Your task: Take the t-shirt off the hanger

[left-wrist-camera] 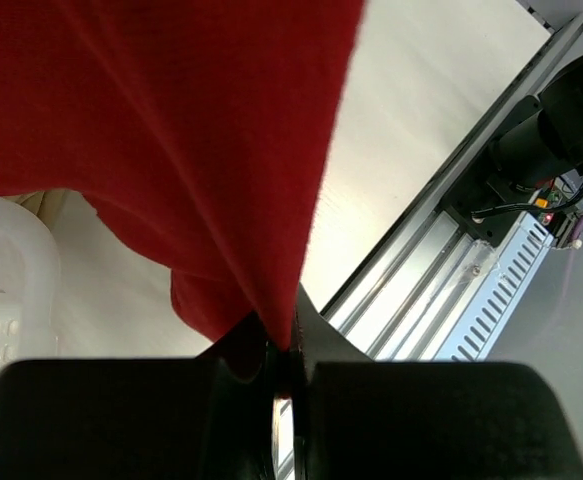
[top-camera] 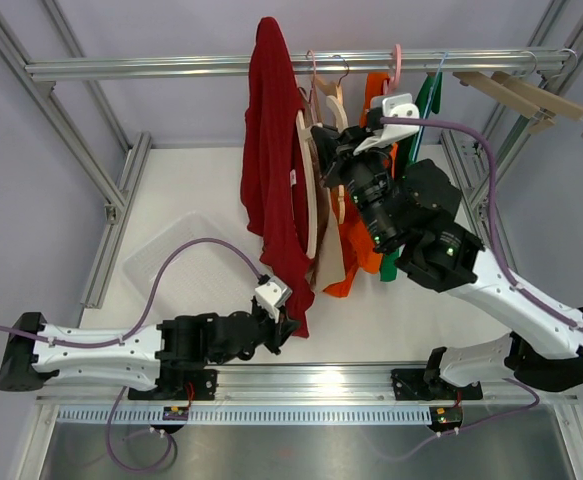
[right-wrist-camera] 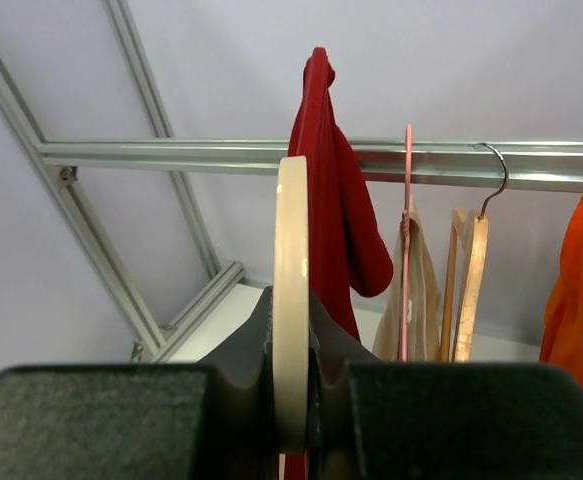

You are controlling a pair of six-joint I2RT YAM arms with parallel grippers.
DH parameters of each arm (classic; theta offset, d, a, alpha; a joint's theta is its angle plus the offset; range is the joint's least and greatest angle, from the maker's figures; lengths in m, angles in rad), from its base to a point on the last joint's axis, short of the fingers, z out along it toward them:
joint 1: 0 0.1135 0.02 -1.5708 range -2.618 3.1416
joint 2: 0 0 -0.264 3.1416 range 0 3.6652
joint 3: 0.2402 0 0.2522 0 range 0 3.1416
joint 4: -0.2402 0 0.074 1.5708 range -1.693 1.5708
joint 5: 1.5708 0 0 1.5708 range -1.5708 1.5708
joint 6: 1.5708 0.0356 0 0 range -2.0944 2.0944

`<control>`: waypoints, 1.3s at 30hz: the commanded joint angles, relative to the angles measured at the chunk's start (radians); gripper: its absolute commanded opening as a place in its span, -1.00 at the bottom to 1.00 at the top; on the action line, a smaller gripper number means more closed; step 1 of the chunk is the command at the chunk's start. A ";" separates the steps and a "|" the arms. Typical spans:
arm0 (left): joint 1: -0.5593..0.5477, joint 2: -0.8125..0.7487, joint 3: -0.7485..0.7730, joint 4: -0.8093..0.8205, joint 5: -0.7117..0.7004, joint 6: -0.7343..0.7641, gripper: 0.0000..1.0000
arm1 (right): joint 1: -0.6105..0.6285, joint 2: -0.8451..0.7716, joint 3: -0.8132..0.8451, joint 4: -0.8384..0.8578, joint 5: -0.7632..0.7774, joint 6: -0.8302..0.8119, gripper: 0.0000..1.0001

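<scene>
Left wrist: the left claw (left-wrist-camera: 286, 352) is pressed together on the lower hem of the t-shirt (left-wrist-camera: 171, 130), so that red cloth is pinched between its fingers.
Right wrist: the right claw (right-wrist-camera: 291, 340) is closed on the pale hanger (right-wrist-camera: 291, 250), which is gripped edge-on below the rail (right-wrist-camera: 531, 165).
T-shirt: it is hung from the rail's height down past the hanger to the left claw, low over the table (top-camera: 201, 180). Whether a hanger arm is inside the cloth cannot be told.
Risk, snag: the collar could be caught on a hanger tip or on the rail if the hem is pulled straight down.
Risk, slip: only a thin fold is pinched, so the hem could be lost under a hard tug.
Risk, neighbours: the orange garment (top-camera: 356, 255) is touching the right arm and could be dragged along.
Open room: bare table is offered to the right of the t-shirt.
Edges: a basket (top-camera: 166, 262) is set at the left, and the front frame rail (left-wrist-camera: 411, 280) is just beside the left claw.
</scene>
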 commanded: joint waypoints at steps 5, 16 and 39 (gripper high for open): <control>-0.036 0.118 -0.003 -0.062 0.052 -0.033 -1.00 | -0.031 -0.123 0.190 -0.021 -0.098 0.033 -1.00; -0.134 0.016 0.102 -0.129 -0.190 -0.013 -1.00 | -0.033 -0.134 0.158 -0.073 -0.107 0.045 -1.00; 0.351 0.057 0.381 0.543 -0.117 0.645 0.26 | -0.033 -0.490 -0.025 -0.459 -0.719 0.390 -1.00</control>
